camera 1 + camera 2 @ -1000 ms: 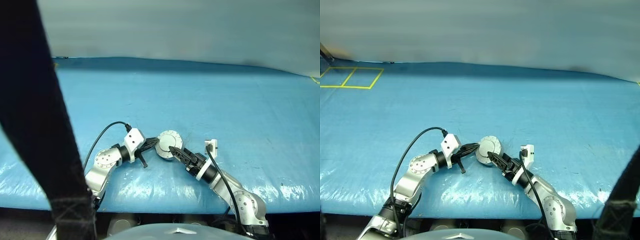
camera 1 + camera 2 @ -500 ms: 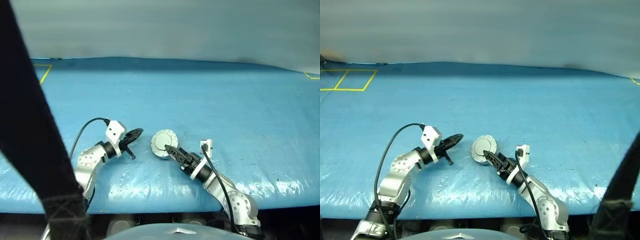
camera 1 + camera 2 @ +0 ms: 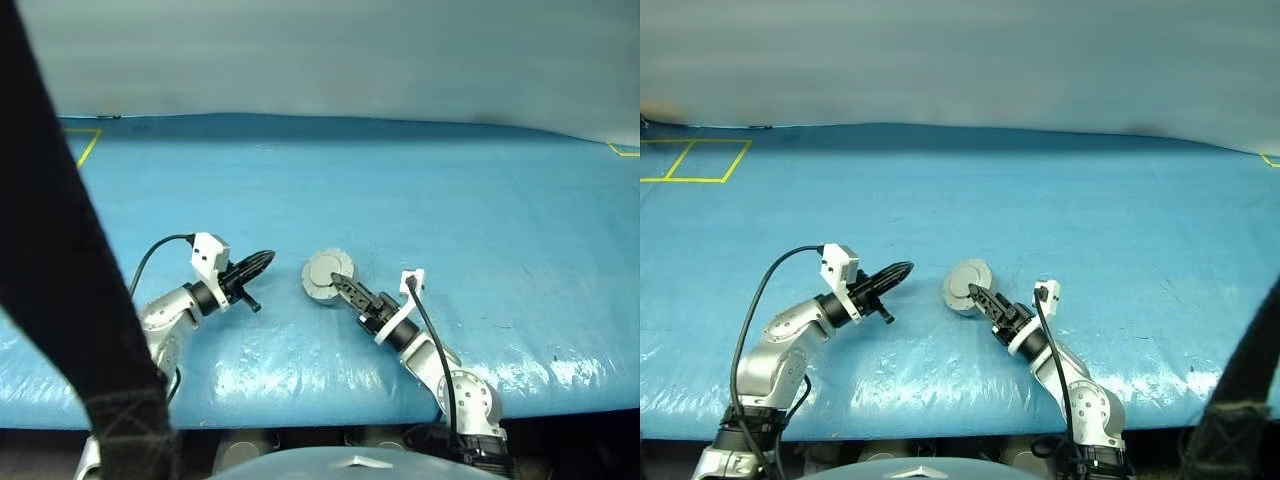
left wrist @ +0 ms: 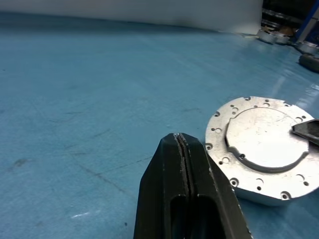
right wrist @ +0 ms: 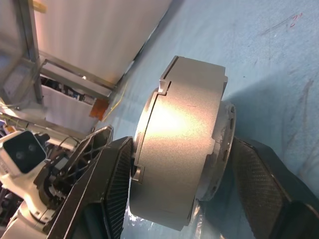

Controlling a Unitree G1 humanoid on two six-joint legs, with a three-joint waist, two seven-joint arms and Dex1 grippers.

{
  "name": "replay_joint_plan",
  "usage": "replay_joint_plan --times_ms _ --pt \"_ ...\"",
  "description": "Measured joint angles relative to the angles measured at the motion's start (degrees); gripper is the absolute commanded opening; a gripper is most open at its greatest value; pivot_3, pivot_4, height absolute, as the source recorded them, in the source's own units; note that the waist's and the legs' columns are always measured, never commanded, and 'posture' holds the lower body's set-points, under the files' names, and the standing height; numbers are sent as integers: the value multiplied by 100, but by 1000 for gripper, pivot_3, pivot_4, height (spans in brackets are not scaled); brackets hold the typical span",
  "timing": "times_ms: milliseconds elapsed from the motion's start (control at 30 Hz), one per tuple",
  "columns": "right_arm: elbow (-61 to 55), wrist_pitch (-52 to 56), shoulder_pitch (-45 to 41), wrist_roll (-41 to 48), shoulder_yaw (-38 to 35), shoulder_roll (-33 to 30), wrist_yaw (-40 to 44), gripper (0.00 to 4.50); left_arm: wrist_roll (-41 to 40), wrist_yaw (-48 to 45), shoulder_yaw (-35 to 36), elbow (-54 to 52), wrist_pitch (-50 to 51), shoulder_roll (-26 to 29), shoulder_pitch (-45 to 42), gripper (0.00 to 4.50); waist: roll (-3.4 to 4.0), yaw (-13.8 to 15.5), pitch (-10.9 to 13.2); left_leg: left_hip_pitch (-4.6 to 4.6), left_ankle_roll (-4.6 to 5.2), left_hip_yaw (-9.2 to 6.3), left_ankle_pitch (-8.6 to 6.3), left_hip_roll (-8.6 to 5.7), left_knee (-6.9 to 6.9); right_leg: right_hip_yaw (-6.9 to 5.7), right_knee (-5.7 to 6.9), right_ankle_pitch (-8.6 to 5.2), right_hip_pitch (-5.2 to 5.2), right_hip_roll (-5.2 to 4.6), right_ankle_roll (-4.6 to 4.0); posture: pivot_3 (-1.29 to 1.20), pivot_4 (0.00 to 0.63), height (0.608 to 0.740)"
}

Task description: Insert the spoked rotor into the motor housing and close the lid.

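Note:
My right gripper (image 3: pixel 338 283) is shut on the motor housing (image 3: pixel 325 271), a silver-grey puck held tilted just over the blue table. In the right wrist view its fingers (image 5: pixel 112 184) press on the puck's two flat sides (image 5: pixel 174 99). The lid (image 4: pixel 261 144) lies closed on the housing, its plain grey face with small holes turned toward my left gripper. That left gripper (image 3: pixel 268 258) hovers a short way to the housing's left, shut with nothing between its fingers (image 4: pixel 167 164). The spoked rotor is hidden.
The blue sheet-covered table (image 3: pixel 420 190) stretches far back and to both sides, and its front edge lies close below my arms. Yellow tape lines (image 3: pixel 690 160) mark the far left corner. A black strap (image 3: pixel 60 250) hangs close across the left.
My left gripper has pulled away from the housing, moving left and slightly up while rolling. The right gripper has kept the housing in nearly the same place. The camera has shifted.

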Motion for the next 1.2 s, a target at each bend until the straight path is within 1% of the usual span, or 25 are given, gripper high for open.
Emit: replay_joint_plan --times_ms 133,267,300,367,467,533,733,767,900,967,1033,1200 --pt "10 -15 -47 -7 -3 77 -132 2688 -411 8 34 -133 415 -70 13 0 1 0 2 1 -13 0 8 -1 0 5 0 1 1 2 1 0 150 740" --pt "9 85 -46 158 -84 79 -177 2688 -761 230 405 -128 536 -333 38 0 0 0 2 1 -14 0 8 0 0 20 0 2 0 11 3 0 150 740" --pt "10 133 -46 238 -132 84 -195 2688 -884 292 526 -122 568 -401 49 175 -1 0 3 0 -14 0 9 1 0 24 0 2 0 14 4 0 150 740" --pt "9 182 -50 429 -254 141 -256 2688 -980 398 703 -108 590 -485 84 593 -1 1 3 0 -14 0 8 1 0 30 0 3 -1 18 5 0 150 740" --pt "5 250 -137 752 -403 247 -386 2688 -1136 468 911 -88 655 -486 215 1583 1 -12 4 1 -12 4 7 2 0 42 1 4 -5 23 6 0 150 740" --pt "-1 361 -257 1030 -469 255 -451 2688 -1414 402 1007 -120 831 -483 379 2254 1 -20 5 1 3 6 -1 3 0 46 1 4 -6 23 7 0 150 740" --pt "-55 619 -732 1762 -472 270 -744 2688 -1981 242 884 -420 1323 -508 660 4296 1 0 7 2 4 5 -2 2 2 49 3 5 -3 23 6 0 150 740" --pt "-56 637 -773 1810 -435 269 -796 2688 -2079 246 887 -440 1368 -541 659 4490 1 -2 7 2 4 5 -2 2 2 52 3 5 -3 23 7 0 150 740" --pt "-55 732 -800 1960 -372 268 -959 2688 -2738 280 987 -659 1508 -800 729 4490 2 -6 7 0 4 7 -2 1 2 64 1 6 -5 23 7 0 150 740" --pt "-49 749 -809 2008 -374 266 -1023 2688 -3148 468 1212 -673 1515 -1076 730 4490 1 -6 7 1 4 8 -2 1 2 67 2 6 -4 24 8 0 150 740" --pt "-23 754 -832 2047 -376 263 -1073 2688 -3525 697 1358 -673 1611 -1202 761 4490 1 -6 7 2 6 8 -3 1 3 69 2 7 -4 26 9 0 150 740" --pt "-22 862 -894 2157 -366 255 -1104 2688 -3892 1122 1321 -525 2062 -1303 971 4490 0 -10 8 2 9 10 -4 2 5 68 3 8 -4 32 12 0 150 740"
